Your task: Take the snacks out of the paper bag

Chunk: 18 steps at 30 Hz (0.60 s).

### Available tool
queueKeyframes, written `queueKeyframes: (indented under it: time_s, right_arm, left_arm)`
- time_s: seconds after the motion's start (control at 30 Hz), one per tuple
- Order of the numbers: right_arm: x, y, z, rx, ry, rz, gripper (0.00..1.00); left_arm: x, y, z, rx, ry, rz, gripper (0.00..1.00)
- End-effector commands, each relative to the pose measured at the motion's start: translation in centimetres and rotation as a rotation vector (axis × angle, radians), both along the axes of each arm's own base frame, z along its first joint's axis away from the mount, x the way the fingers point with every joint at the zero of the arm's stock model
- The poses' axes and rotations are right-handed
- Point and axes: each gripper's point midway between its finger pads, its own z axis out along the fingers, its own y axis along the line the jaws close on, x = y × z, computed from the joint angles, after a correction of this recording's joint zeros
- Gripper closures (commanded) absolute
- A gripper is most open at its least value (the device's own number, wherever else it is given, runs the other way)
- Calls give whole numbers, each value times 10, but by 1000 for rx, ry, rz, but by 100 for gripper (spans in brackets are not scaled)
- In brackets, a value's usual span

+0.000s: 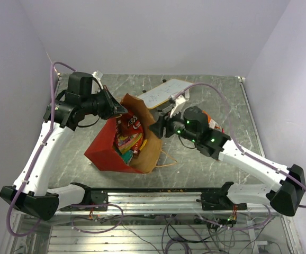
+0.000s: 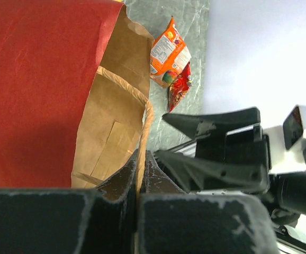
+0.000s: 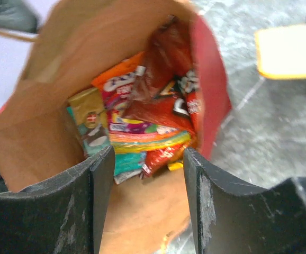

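Note:
The paper bag (image 1: 108, 153) lies on its side, red outside, brown inside, mouth open toward the right. My left gripper (image 1: 120, 109) is shut on the bag's twisted paper handle; in the left wrist view the fingers (image 2: 141, 159) pinch the cord. My right gripper (image 1: 154, 128) is open and empty at the bag's mouth (image 3: 147, 156). Inside lie several snacks (image 1: 129, 135): a red Doritos bag (image 3: 169, 103), a multicoloured candy pack (image 3: 142, 135), a gold-brown and teal pack (image 3: 87, 119). An orange chip bag (image 2: 169, 53) and a small red packet (image 2: 180, 90) lie on the table outside.
A flat white tan-edged board (image 1: 166, 92) lies behind the bag, also in the right wrist view (image 3: 290, 50). A thin string handle (image 1: 166, 159) trails from the bag's front. The grey marble table (image 1: 206, 159) ends at walls on three sides.

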Motion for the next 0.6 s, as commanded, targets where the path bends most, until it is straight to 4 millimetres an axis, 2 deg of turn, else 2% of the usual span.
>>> queueKeyframes:
  time_s: [0.0, 0.1, 0.2, 0.23, 0.3, 0.33, 0.43, 0.53, 0.57]
  right_arm:
    - [-5, 36, 8, -75, -270, 132, 46]
    - [-13, 64, -1, -148, -368, 222, 46]
    - [-13, 85, -19, -196, -383, 233, 46]
    - [-11, 94, -9, -167, -397, 215, 46]
    - [-5, 105, -10, -103, -379, 163, 47]
    - [-5, 107, -21, -84, -356, 151, 47]
    - [8, 116, -28, -42, -344, 89, 46]
    - [25, 120, -44, -71, -346, 23, 40]
    - [29, 125, -43, -65, -352, 12, 38]
  left_arm:
    - [-3, 0, 16, -25, -42, -10, 93]
    - [-2, 0, 19, -27, -50, -8, 93]
    - [-2, -1, 21, -38, -57, -8, 93]
    - [-2, -1, 21, -36, -57, -9, 93]
    - [-2, 0, 21, -29, -62, -10, 93]
    - [-1, 0, 22, -26, -65, -12, 93]
    - [-1, 0, 25, -24, -77, -15, 93]
    - [-2, 1, 26, -20, -84, -18, 93]
    - [-3, 1, 26, -19, -86, -24, 93]
